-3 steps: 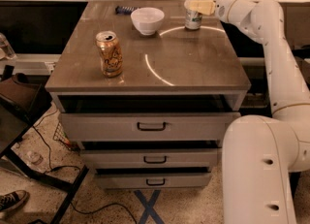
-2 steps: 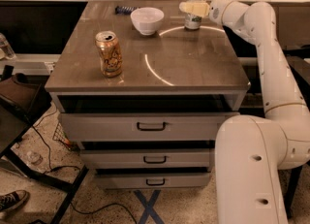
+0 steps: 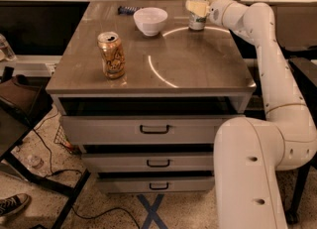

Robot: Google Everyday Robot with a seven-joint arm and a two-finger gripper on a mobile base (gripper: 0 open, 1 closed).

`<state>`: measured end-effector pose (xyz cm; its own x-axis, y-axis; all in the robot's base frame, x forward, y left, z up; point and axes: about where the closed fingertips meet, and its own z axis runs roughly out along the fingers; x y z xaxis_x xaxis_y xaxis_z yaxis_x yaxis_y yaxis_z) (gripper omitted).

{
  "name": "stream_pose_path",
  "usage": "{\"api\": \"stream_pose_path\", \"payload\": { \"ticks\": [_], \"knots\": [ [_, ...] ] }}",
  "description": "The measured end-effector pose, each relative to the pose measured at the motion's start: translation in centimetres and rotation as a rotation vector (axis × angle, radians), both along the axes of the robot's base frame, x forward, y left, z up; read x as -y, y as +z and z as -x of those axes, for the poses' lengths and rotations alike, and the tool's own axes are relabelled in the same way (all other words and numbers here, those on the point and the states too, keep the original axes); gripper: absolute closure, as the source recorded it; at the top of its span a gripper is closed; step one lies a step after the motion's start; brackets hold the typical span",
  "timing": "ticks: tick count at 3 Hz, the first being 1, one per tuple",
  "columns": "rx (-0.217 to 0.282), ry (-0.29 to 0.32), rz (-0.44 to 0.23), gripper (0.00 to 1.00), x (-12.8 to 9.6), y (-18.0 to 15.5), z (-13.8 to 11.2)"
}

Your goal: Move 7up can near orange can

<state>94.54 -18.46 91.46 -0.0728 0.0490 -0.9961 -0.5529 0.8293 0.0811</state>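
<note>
Two cans are standing apart on the counter (image 3: 198,69), the orange can (image 3: 112,54) front-left, the 7up can (image 3: 198,22) back-right, where the hand (image 3: 197,8) is meeting its upper part, probably to carry it, gripping or not I cannot tell.

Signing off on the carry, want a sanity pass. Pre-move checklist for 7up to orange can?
1. Gripper at 7up can, far right of table: ok.
2. Grasp secure: cannot tell.
3. 7up can upright: ok.
4. Orange can upright, front left: ok.
5. Bare tabletop to the right of orange can for set-down: ok.
6. Clearance past bowl, which sits left of 7up can: cannot tell.
</note>
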Motion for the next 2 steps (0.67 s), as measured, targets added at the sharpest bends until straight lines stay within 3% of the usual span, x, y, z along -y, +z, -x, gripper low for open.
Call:
{"api": "stream_pose_path", "payload": {
  "ticks": [2],
  "knots": [
    [-0.004, 0.008, -0.001, 0.85, -0.75, -0.31, -0.19]
  ]
}}
